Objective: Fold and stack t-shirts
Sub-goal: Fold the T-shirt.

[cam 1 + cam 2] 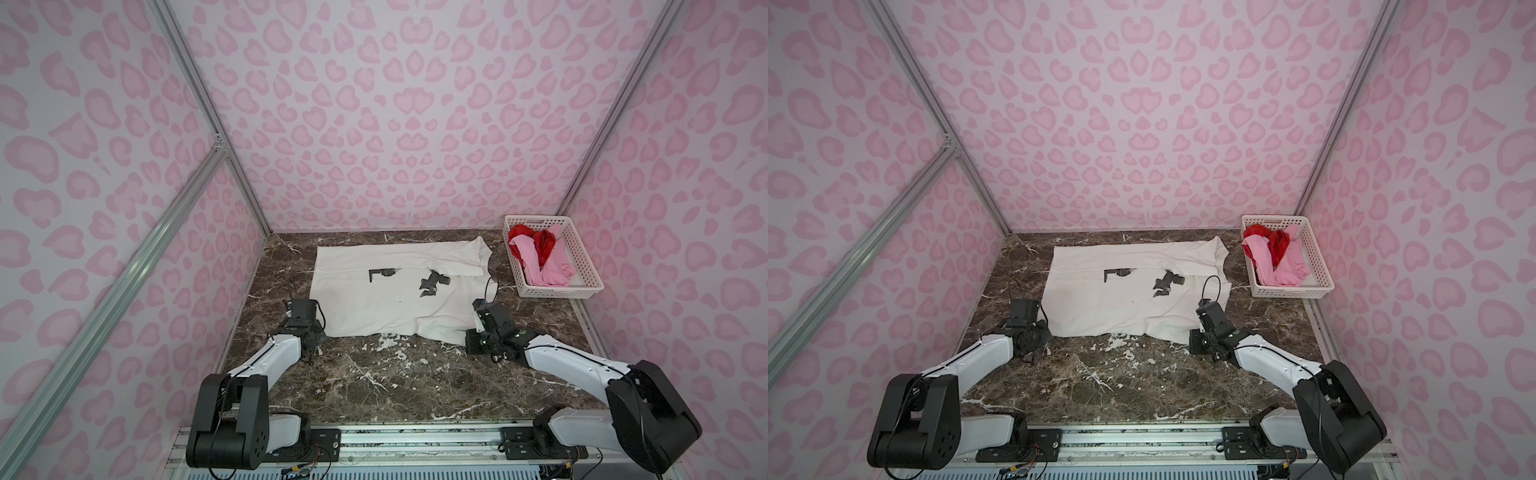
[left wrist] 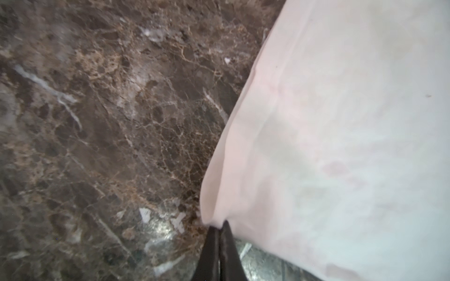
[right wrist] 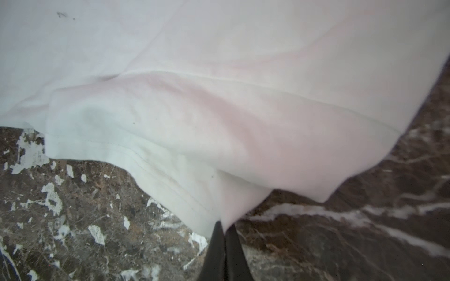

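The off-white t-shirt (image 1: 374, 291) (image 1: 1113, 299) with black print lies spread on the marble table in both top views, its far part folded over. My left gripper (image 2: 220, 225) (image 1: 321, 330) is shut on the shirt's near left corner (image 2: 341, 146). My right gripper (image 3: 226, 226) (image 1: 469, 332) is shut on its near right corner (image 3: 219, 97), and the hem hangs from the tips just above the table. A light pink t-shirt (image 1: 544, 268) and a red t-shirt (image 1: 536, 241) lie crumpled in the basket.
The white perforated basket (image 1: 552, 293) (image 1: 1291, 293) stands at the back right of the brown marble table (image 1: 395, 374). Pink patterned walls close in the back and both sides. A metal rail (image 1: 415, 440) with both arm bases runs along the front edge.
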Robot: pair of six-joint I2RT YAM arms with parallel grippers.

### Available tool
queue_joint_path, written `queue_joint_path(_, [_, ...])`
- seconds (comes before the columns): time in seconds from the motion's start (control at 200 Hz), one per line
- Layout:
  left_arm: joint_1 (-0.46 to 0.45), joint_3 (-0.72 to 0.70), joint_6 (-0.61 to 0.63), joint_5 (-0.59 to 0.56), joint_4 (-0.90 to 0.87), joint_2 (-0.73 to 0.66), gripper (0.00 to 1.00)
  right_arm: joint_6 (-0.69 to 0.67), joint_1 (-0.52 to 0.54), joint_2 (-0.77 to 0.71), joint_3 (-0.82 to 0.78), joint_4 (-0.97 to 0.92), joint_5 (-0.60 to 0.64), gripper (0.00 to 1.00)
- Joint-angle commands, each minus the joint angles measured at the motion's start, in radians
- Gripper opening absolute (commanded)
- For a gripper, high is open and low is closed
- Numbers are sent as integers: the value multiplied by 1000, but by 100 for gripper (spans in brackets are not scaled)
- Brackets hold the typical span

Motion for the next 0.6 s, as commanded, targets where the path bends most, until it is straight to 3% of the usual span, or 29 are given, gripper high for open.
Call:
queue_joint_path(0.0, [2,-1,-2,-19,-38,-41,4,-1,0,-19,9,-45,25,0])
queue_joint_path(0.365, [2,69,15,-35,-160,-220,5,-12,-1,-158,91,-160,75,0])
queue_joint_path(0.595, [2,150,26,-1,-117,-172,5,-59,-33,-140,179,-120,104,0])
